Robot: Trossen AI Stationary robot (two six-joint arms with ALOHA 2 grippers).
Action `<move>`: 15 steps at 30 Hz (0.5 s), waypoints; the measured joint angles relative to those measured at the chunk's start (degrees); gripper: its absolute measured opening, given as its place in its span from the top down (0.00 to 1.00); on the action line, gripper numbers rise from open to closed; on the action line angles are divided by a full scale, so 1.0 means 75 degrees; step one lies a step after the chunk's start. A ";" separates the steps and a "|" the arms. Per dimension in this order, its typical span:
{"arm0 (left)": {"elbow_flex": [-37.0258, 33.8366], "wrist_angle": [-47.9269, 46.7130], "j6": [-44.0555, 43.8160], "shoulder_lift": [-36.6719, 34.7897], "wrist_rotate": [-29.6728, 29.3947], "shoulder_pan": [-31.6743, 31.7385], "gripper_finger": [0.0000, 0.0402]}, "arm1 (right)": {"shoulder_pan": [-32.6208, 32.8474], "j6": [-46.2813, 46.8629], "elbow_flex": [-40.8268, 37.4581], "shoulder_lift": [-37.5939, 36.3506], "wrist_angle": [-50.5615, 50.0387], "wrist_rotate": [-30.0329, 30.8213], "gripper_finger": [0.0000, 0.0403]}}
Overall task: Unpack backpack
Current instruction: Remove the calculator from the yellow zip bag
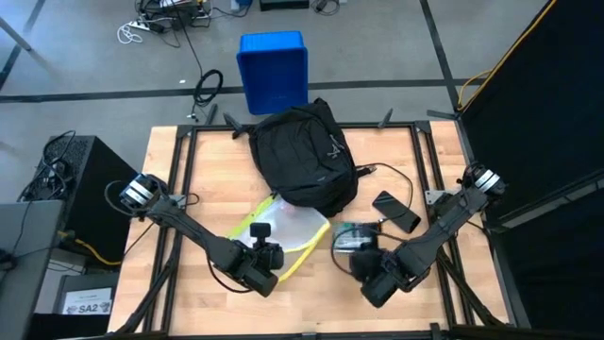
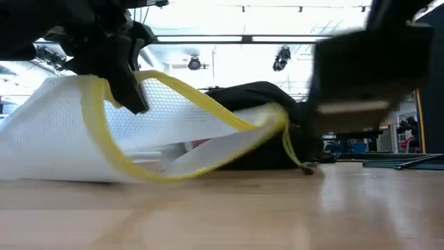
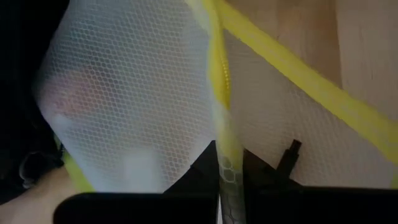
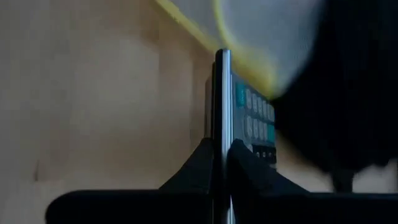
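Note:
The black backpack (image 1: 302,156) lies on the far middle of the table. A white mesh bag with yellow trim (image 1: 288,231) lies in front of it, its far end against the backpack. My left gripper (image 1: 261,233) is shut on the bag's yellow edge, raising that side (image 2: 104,90). To the right of the bag, my right gripper (image 1: 366,253) is shut on a thin dark slab above the table, near a flat calculator with grey and teal keys (image 1: 353,238). My left gripper pinches the mesh bag's yellow trimmed edge (image 3: 225,158) between its two fingers, slanting down from the near left. That edge is lifted, while the bag's bottom (image 2: 62,170) rests on the table and the mesh hangs slack. My right gripper pinches the slab's two flat faces (image 4: 222,134) between its two fingers at one end, slanting down from the near right. The slab stands edge-on in the wrist view and reaches forward past the fingertips, clear of the table.
A black phone (image 1: 396,210) lies on the table to the right of the backpack, with a cable (image 1: 377,172) beside it. A blue plastic bin (image 1: 274,68) stands on the floor beyond the far edge. Bare wood (image 1: 311,302) shows along the near side.

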 joint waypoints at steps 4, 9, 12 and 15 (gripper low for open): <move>0.0000 -0.0003 0.0081 0.0000 -0.0046 -0.0003 1.00 | -0.0122 0.0488 -0.0002 0.0258 -0.0286 -0.0619 1.00; 0.0000 -0.0013 0.0048 0.0000 -0.0058 -0.0007 1.00 | -0.0402 0.0515 -0.0005 0.0903 -0.0094 -0.1148 1.00; 0.0000 0.0012 0.0026 0.0000 -0.0058 -0.0009 1.00 | -0.0550 0.0273 -0.0006 0.1355 0.0043 -0.1080 0.97; 0.0000 0.0012 0.0001 0.0000 -0.0061 -0.0012 1.00 | -0.0634 0.0184 -0.0008 0.1591 -0.0158 -0.1107 0.89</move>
